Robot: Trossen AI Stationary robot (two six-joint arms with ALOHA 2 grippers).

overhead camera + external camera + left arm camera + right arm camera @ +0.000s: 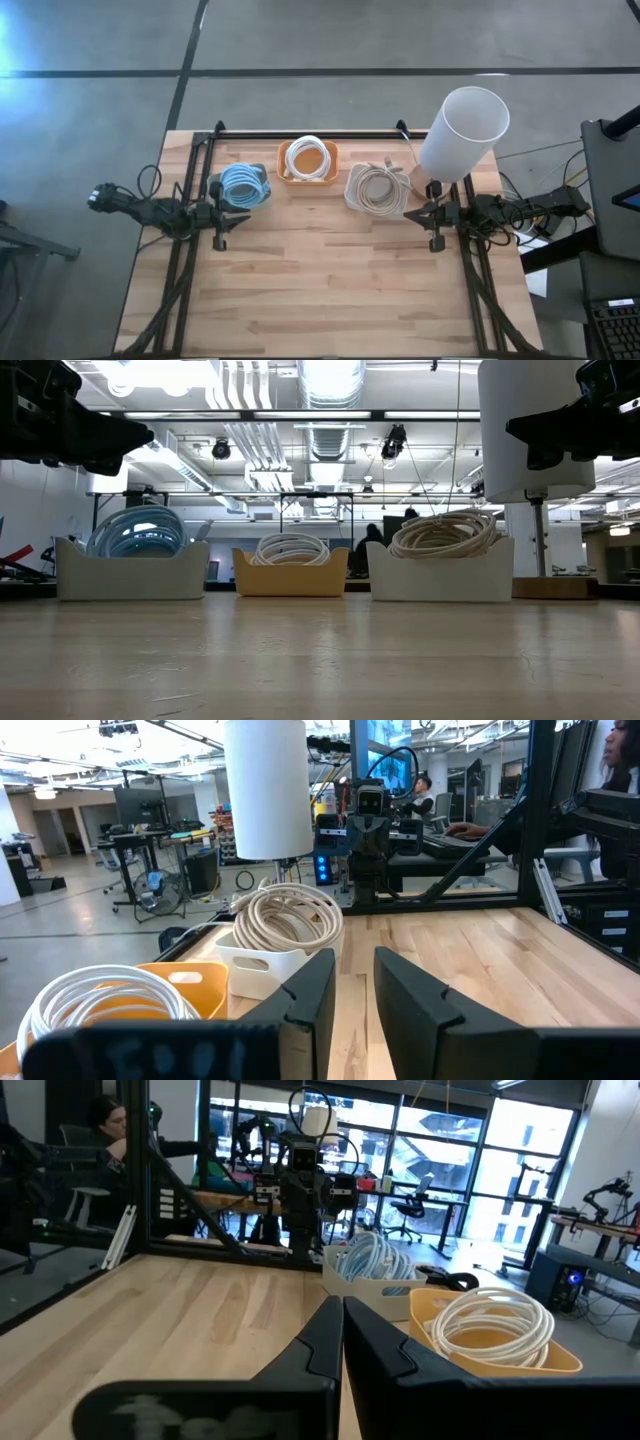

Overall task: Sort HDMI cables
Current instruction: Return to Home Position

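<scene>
While the three bins stand in a row near the far edge of the bench (pixel 330 290), the whole near half of the wood lies bare between the two arms. The left bin (pixel 130 575) holds the blue coils (pixel 243 185). The orange bin (pixel 290 582) in the middle holds the white coils (pixel 308 158) and sits a little closer to the far edge than its neighbours. The right bin (pixel 440 575) holds the beige coils (pixel 376 187), which rise above its rim.

The left pincer (pixel 354 958) hangs over the bench's left side, just in front of the left bin, pointing inward. It is released, with a plain gap between its fingers. The right pincer (pixel 342 1308) hangs over the right side, just beside the right bin's near corner, pointing inward at its partner. It is clenched on nothing, the fingers touching. The low view shows both held high off the wood, so the surface under them is open.

A white cylinder (pixel 465 125) on a stand occupies the far right corner, close behind the right pincer and next to the right bin. Black rails (pixel 183 270) run along the left and right edges of the bench, under each arm.
</scene>
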